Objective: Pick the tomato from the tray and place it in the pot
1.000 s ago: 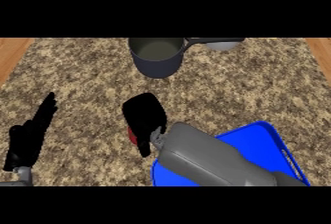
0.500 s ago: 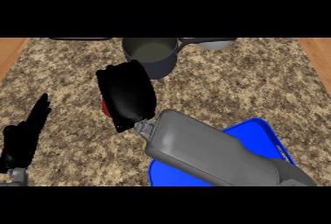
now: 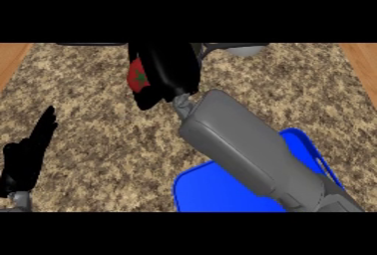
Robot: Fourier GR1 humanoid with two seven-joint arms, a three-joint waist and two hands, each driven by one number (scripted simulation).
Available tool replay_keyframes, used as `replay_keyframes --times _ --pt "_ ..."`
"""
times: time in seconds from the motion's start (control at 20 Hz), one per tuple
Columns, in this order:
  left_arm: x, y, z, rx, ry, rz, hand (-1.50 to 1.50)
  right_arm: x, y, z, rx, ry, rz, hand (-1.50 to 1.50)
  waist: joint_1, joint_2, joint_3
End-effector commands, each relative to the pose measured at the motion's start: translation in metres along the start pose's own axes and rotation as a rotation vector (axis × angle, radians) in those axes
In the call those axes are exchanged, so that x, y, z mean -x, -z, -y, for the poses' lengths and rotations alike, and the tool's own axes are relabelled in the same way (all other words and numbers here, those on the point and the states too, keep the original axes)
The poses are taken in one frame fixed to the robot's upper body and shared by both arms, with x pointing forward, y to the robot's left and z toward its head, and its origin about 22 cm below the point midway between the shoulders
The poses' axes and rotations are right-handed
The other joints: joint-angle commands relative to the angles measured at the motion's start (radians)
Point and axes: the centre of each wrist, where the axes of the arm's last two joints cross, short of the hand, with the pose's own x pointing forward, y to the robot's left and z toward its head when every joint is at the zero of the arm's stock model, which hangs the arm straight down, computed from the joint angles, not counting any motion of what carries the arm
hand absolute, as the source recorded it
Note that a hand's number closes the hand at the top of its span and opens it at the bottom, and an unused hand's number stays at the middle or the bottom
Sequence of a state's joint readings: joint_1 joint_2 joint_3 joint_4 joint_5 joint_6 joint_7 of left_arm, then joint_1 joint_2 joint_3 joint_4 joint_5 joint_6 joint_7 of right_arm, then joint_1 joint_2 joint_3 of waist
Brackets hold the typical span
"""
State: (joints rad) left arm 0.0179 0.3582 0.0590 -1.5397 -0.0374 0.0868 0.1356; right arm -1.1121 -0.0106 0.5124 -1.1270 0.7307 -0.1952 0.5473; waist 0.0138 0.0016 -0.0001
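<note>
**Red tomato carried to the pot**

Red skin of the tomato (image 3: 136, 78) peeks out at the edge of the right hand (image 3: 168, 69), whose fingers curl round it. It is held at the far side of the speckled surface (image 3: 110, 139), likely for release into the pot (image 3: 216, 47). The hand hides most of the pot. Only its handle shows, contents unseen. The blue tray (image 3: 213, 191) is crossed by the forearm, and no tomato lies in the part that shows. The left hand (image 3: 29, 154) rests open at the left edge.

Black right hand (image 3: 171, 67) (boxy grey forearm (image 3: 247, 149))
</note>
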Motion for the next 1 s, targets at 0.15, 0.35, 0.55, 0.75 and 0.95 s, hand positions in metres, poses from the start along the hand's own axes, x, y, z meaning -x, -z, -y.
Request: replay_keyframes --times 0.15,0.35,0.55,0.75,0.95 --pt "0.009 -0.002 -0.010 0.013 -0.005 0.003 0.00 0.044 0.041 0.012 0.049 0.044 -0.028 1.50 0.010 0.005 -0.001" --pt "0.000 -0.007 0.013 0.022 -0.022 0.009 0.00 0.071 0.062 0.023 0.062 0.034 -0.030 1.50 0.031 0.012 0.000" --pt "-0.012 0.005 0.013 0.053 -0.002 0.030 0.00 0.079 0.080 0.032 0.052 0.012 -0.058 1.50 0.050 0.023 -0.001" --pt "-0.007 0.013 0.021 0.054 -0.020 0.040 0.00 0.092 0.077 0.012 0.028 -0.009 -0.065 1.50 0.056 0.029 -0.002" --pt "-0.019 0.017 0.012 0.044 -0.017 0.067 0.00 0.122 0.076 0.018 0.016 -0.088 -0.056 1.50 0.077 0.040 -0.002"
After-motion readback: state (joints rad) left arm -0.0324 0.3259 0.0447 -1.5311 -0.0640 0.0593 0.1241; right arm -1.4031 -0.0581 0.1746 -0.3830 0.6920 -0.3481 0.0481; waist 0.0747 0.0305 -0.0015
